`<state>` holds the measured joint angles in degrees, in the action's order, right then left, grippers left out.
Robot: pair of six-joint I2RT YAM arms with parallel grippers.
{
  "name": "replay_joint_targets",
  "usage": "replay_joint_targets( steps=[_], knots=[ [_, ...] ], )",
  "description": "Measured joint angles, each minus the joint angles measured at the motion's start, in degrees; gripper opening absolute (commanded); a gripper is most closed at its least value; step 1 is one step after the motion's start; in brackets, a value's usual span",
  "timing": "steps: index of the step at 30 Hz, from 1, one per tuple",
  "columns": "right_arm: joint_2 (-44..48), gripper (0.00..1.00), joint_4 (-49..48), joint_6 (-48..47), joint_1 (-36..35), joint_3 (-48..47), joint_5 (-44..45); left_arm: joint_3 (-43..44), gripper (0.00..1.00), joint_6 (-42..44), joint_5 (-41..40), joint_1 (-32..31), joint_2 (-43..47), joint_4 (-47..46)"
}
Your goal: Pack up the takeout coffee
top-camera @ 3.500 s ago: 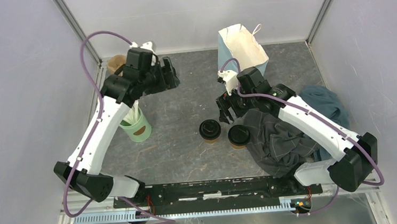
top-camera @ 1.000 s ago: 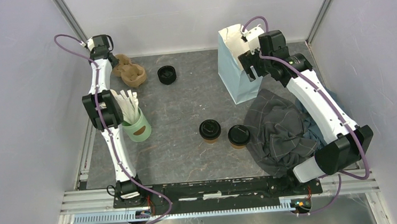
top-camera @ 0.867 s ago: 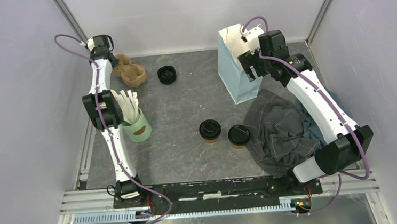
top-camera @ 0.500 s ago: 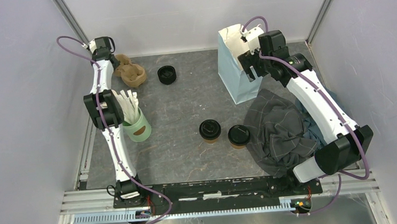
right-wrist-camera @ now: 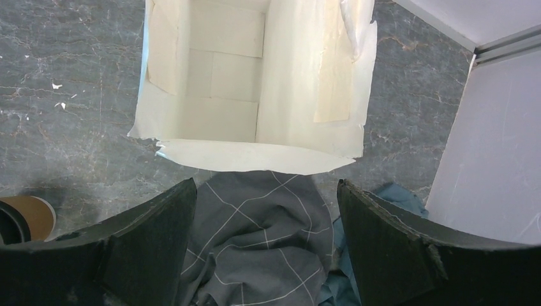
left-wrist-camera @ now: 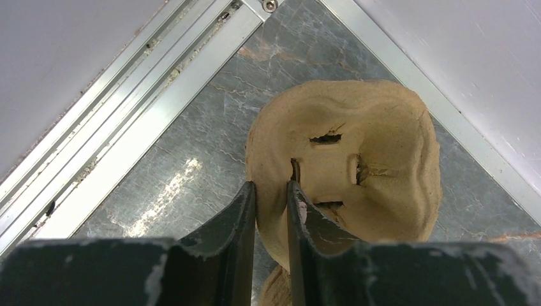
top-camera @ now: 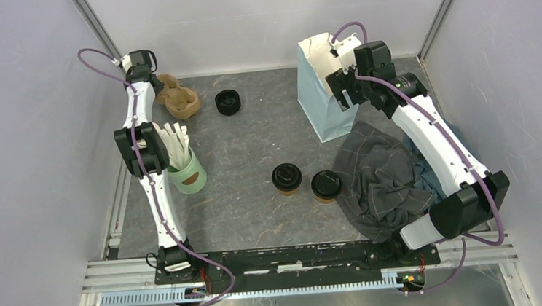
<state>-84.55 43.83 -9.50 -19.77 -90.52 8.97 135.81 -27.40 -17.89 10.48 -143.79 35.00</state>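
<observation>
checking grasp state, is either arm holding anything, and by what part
Left gripper pinches the brown moulded-pulp cup carrier by its rim; right gripper, open above the pale blue paper bag, holds nothing.

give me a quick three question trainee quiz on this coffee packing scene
1. Where do the two brown paper cups with black plastic lids stand?
2. The left gripper pinches: A green cup of sticks, B brown moulded-pulp cup carrier, C stack of black lids?
3. True or false: the right gripper hangs open near the empty white paper bag.
Key: 1 on the grey table, outside the bag; 2 B; 3 true.
</observation>
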Motion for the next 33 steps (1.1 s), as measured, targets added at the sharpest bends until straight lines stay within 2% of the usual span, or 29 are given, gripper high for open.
replay_joint_targets(
  steps=[11, 33],
  knots=[
    [0.0, 0.88, 0.0, 0.1, 0.9, 0.0, -0.8, 0.0, 0.02, -2.2, 3.4, 0.3, 0.9, 2.8],
    [0.1, 0.88, -0.8, 0.2, 1.2, 0.8, -2.2, -2.8, 0.02, -6.6, 12.3, 1.2, 5.2, 8.7]
  ],
)
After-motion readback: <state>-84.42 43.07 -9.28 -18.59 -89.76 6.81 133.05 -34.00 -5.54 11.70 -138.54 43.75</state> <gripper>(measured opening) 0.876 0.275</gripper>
